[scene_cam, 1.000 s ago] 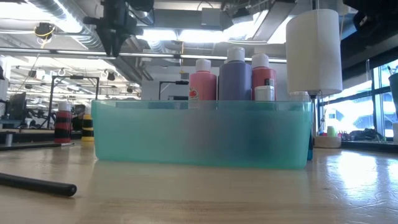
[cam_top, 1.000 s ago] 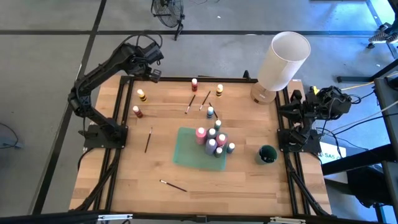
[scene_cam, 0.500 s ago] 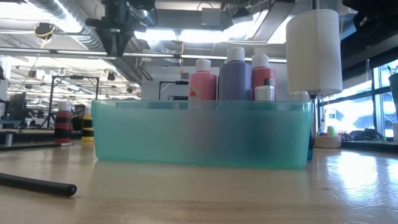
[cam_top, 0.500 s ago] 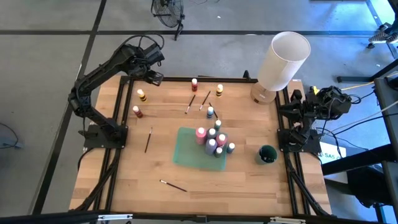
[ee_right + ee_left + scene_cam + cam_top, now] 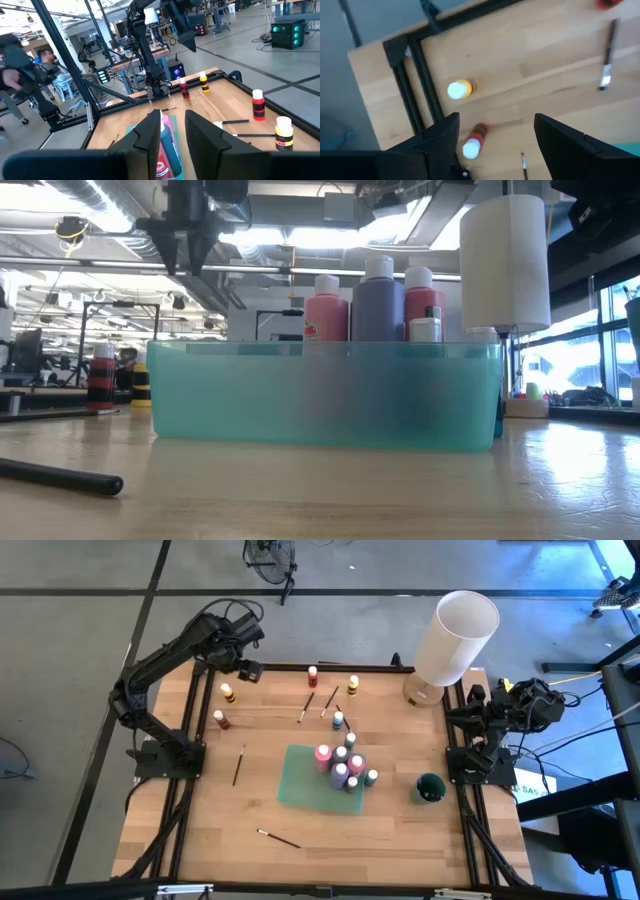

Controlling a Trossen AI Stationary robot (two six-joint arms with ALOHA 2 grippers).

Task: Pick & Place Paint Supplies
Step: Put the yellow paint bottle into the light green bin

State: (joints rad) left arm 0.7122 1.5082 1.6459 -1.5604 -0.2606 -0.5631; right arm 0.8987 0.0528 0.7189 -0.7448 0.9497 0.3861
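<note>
Bottles first: the yellow bottle [image 5: 458, 89] and the red bottle [image 5: 472, 144] stand upright beyond the green tray [image 5: 300, 785] (toward the table's far left corner), just below the left gripper [image 5: 247, 668], whose jaws are spread and empty. It is far nearer than the right gripper [image 5: 170, 131], parked past the tray's right side, narrowly parted, holding nothing.

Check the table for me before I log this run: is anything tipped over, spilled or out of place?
Nothing stands out. The bottles in the teal tray and those loose on the table all stand upright, and the brushes lie flat. No spill shows.
</note>
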